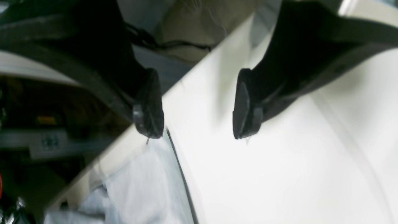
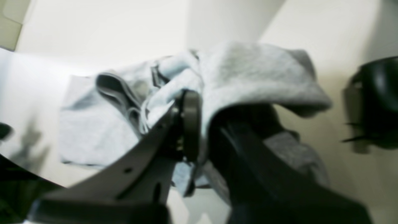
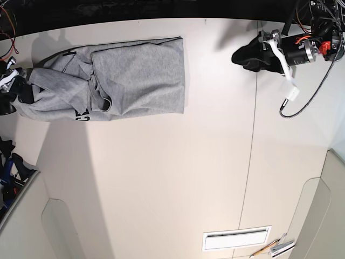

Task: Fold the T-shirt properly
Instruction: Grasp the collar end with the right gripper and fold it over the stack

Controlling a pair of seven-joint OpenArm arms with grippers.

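Observation:
The heather-grey T-shirt (image 3: pixel 135 75) lies crumpled at the far left of the white table (image 3: pixel 161 178), with bits of black lettering showing at its edges. My right gripper (image 3: pixel 15 89) is at the shirt's left end. In the right wrist view, this gripper (image 2: pixel 203 130) is shut on a bunched fold of the shirt (image 2: pixel 248 71), which drapes over its fingers. My left gripper (image 3: pixel 240 56) is over bare table at the far right, apart from the shirt. In the left wrist view it (image 1: pixel 197 105) is open and empty, with blurred pale grey cloth (image 1: pixel 140 183) beyond it.
A black cable with a white plug (image 3: pixel 291 94) trails from the left arm. A white slotted plate (image 3: pixel 236 238) and pens (image 3: pixel 272 248) lie at the front right. A dark object (image 2: pixel 376 102) stands beside the shirt. The table's edge (image 1: pixel 130 130) is close to the left gripper.

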